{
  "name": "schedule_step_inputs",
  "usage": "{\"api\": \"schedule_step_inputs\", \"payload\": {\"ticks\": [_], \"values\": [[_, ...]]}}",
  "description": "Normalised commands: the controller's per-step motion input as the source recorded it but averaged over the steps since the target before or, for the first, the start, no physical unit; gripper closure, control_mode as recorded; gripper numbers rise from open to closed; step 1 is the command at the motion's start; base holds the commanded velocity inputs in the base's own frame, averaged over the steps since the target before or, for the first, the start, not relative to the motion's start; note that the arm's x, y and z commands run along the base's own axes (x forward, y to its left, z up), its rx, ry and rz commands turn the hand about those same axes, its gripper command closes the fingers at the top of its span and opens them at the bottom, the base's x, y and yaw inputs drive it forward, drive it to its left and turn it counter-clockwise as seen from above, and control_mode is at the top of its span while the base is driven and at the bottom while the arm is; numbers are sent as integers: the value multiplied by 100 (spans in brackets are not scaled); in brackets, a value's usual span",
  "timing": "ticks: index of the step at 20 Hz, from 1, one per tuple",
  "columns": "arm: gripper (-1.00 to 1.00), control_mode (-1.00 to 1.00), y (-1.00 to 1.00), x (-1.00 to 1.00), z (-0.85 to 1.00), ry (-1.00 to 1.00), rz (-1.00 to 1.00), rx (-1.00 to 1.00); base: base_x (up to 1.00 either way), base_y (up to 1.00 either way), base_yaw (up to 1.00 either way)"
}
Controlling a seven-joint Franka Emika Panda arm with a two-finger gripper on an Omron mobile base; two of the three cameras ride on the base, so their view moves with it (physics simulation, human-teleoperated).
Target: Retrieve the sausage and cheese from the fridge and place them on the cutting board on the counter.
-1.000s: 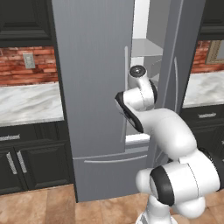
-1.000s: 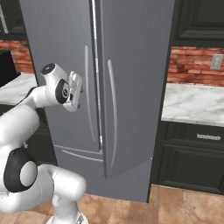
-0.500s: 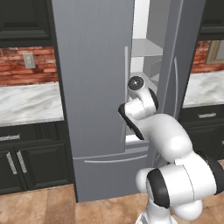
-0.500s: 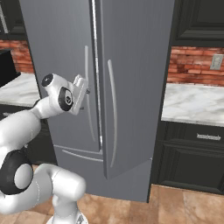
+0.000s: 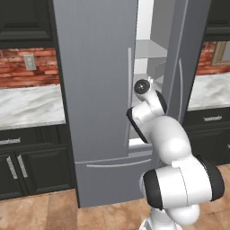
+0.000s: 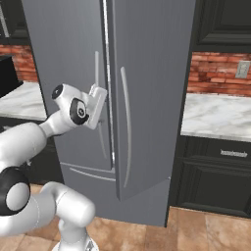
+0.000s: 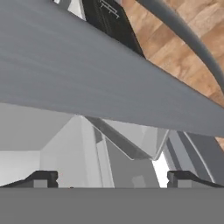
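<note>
Hand view puts our tool [image 7: 112, 177], jaws spread and empty, at the gap of the fridge [image 5: 99, 90]. Sausage and cheese remain unseen inside; we risk clipping the barely open door [image 5: 186, 63] reaching in.

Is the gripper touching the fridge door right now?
Cannot tell. In the hand view the open gripper faces the fridge door edge closely; no contact or gap shows plainly.

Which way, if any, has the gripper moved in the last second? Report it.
Yes. In the right base view the gripper has shifted right, toward the gap between the fridge doors, and slightly down.
</note>
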Motion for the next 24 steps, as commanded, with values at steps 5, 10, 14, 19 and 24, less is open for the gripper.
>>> {"api": "schedule_step_inputs", "payload": {"ticks": [5,10,14,19,24], "values": [[-100,-100,-15,0,-10,-4,-14,0,0,0,0],[-100,-100,-21,-5,-15,-6,-12,0,0,0,0],[-100,-100,-19,-26,-19,-8,-11,2,0,0,0],[-100,-100,-16,-37,-10,-10,-9,6,0,0,0],[-100,-100,-16,-5,-1,-10,-9,5,0,0,0]]}}
